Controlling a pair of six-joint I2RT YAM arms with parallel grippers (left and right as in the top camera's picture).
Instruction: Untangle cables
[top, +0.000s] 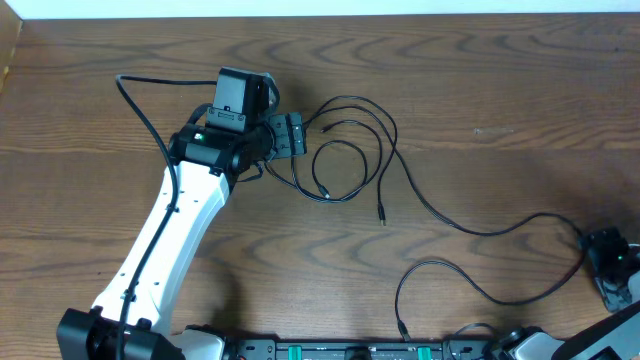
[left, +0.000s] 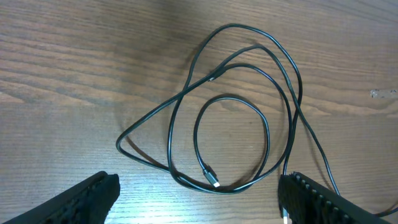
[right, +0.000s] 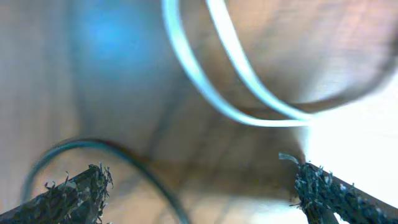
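Thin black cables (top: 352, 150) lie in loose overlapping loops on the wooden table, with plug ends at the loops' lower edge. In the left wrist view the loops (left: 231, 118) and a silver-tipped plug (left: 212, 178) lie just ahead of the fingers. My left gripper (top: 292, 136) (left: 199, 202) is open and empty at the loops' left edge. One long black cable (top: 470, 230) runs right to my right gripper (top: 610, 268). My right gripper (right: 199, 193) is open. A blurred dark cable (right: 149, 174) passes between its fingers and a pale strand (right: 239, 102) curves beyond them.
The long black cable (top: 440, 270) curves back along the near edge, its plug near the front rail (top: 340, 350). The left arm's own thick black wire (top: 140, 110) arcs over the table at the left. The table's far edge (top: 320, 16) meets a white surface.
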